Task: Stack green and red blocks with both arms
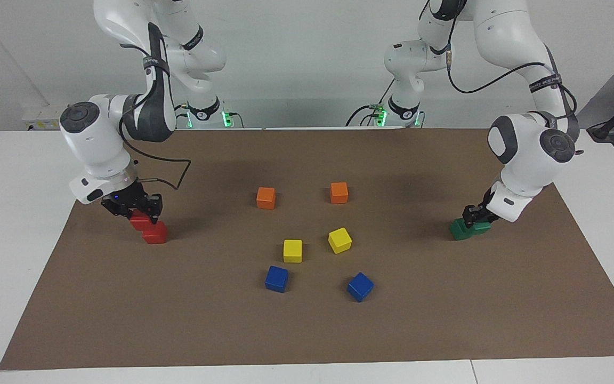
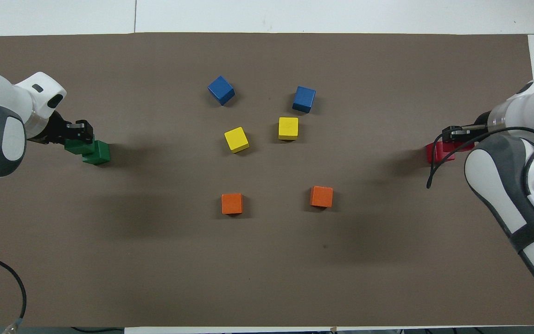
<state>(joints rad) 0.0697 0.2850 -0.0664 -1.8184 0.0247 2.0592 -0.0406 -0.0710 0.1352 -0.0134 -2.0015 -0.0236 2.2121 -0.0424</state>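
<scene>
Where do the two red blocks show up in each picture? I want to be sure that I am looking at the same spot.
Facing view: the red blocks sit at the picture's left edge of the brown mat, under the right gripper.
Overhead view: the red blocks are at the picture's right, partly covered by the right gripper.
Shared landmark: the two orange blocks at mid-table, the coloured pair nearest the robots.

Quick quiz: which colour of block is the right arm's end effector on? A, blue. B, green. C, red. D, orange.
C: the right end effector sits on the upper red block of a red pair, above the lower red block, at the right arm's end of the table; the left end effector is at the green blocks.
</scene>
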